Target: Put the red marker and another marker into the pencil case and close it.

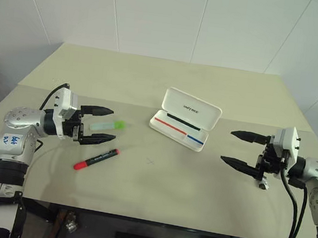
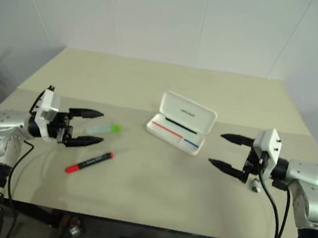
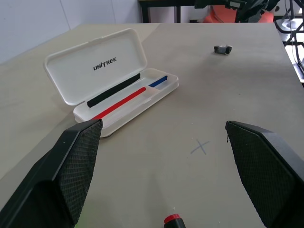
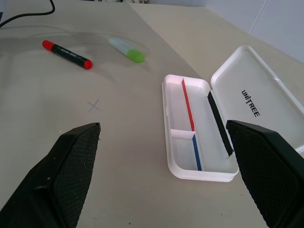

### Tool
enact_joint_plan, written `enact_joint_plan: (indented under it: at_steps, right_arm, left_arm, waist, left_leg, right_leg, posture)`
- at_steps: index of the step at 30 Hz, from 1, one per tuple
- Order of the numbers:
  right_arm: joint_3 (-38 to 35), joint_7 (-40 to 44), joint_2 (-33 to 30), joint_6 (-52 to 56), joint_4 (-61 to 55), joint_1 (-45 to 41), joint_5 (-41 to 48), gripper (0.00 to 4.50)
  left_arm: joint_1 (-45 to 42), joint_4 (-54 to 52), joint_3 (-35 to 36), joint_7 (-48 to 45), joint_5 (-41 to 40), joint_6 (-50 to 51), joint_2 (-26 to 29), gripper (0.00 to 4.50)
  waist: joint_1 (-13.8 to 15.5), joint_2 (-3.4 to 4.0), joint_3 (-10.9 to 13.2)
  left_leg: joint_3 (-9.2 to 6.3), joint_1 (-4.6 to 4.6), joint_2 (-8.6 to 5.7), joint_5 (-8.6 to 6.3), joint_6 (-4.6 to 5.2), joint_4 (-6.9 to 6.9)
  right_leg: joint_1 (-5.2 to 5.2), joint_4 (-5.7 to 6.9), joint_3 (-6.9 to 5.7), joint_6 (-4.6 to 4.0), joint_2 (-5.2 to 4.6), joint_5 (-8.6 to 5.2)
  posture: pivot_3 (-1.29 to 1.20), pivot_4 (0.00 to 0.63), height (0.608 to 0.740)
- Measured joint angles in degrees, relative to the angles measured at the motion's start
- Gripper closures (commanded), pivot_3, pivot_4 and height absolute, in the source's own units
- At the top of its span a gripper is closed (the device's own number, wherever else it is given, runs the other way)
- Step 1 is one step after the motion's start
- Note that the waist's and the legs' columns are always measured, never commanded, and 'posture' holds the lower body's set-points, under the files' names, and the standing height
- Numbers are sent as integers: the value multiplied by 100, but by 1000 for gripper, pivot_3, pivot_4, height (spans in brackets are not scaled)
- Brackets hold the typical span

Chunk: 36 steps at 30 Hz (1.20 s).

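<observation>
Beige worktop (image 1: pixel 157 182) carries everything you need here. On your left, the left pincer (image 1: pixel 103 126) hangs level over the surface with its two black fingers spread wide and nothing between them. The green-capped highlighter (image 1: pixel 107 125), the other marker of the job, lies on the worktop in line with the gap between those fingers, below them; whether the fingers touch it you cannot tell, but they are not closed on it. The red marker (image 1: pixel 96 159) lies just beside that pincer, a little nearer to you than its lower finger, slanted, with its red cap pointing toward your left.

Farther toward the middle, a faint pencilled cross (image 4: pixel 94 105) marks the bare worktop, between the red marker and the pencil case (image 1: pixel 185 118). The case sits well apart from both pincers, roughly midway between them, lid tipped up and open, red and blue stripes showing in the empty tray.

On your right, the right pincer (image 1: pixel 234 147) also hangs level, pointing toward the case, fingers spread just as wide and holding nothing. A small grey object (image 3: pixel 222 48) rests on the worktop close beneath it.
</observation>
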Motion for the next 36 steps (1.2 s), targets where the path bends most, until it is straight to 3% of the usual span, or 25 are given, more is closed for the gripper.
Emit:
enact_joint_plan:
  at_steps: [11, 20, 23, 27, 36]
  right_arm:
    - [426, 190, -2, 287, 180, -517, -88, 0]
    - [1281, 138, 68, 434, 389, -1198, -946, 0]
    - [1562, 107, 278, 292, 674, -1353, -1257, 593]
    - [1758, 62, 474, 143, 1028, -1487, -1570, 2001]
    - [2514, -253, 1231, -380, 2108, -2387, -2597, 2001]
  left_arm:
    - [12, -17, -44, 64, 15, -55, -50, 54]
    - [0, 284, -35, 32, 152, -211, 199, 54]
    - [-14, 441, -25, 5, 185, -269, 255, 0]
    - [-65, 561, -26, -9, 229, -348, 260, 0]
    - [-410, 814, -116, -10, 379, -486, 183, 0]
  waist:
    - [-20, 1, 0]
    - [-59, 4, 3]
    - [-71, 5, 3]
    - [-89, 5, 4]
    - [-149, 5, 4]
  left_leg:
    - [-1, 2, 0, 0, 0, 2]
    - [0, 1, 1, 0, 0, 0]
    - [0, -1, 0, 0, 0, 0]
    - [0, -7, -1, 0, -1, 0]
    - [0, -16, -2, 9, -16, 1]
  right_leg:
    - [-1, 6, 0, 0, 0, 0]
    - [-10, 13, -1, -2, 1, -2]
    - [-11, 13, -1, -1, 0, -2]
    - [-21, 22, -1, 1, 0, -2]
    - [-67, 92, 4, -7, 2, -13]
  posture:
    - [0, 150, 740]
    - [0, 150, 740]
    - [0, 150, 740]
    - [0, 150, 740]
    - [0, 150, 740]
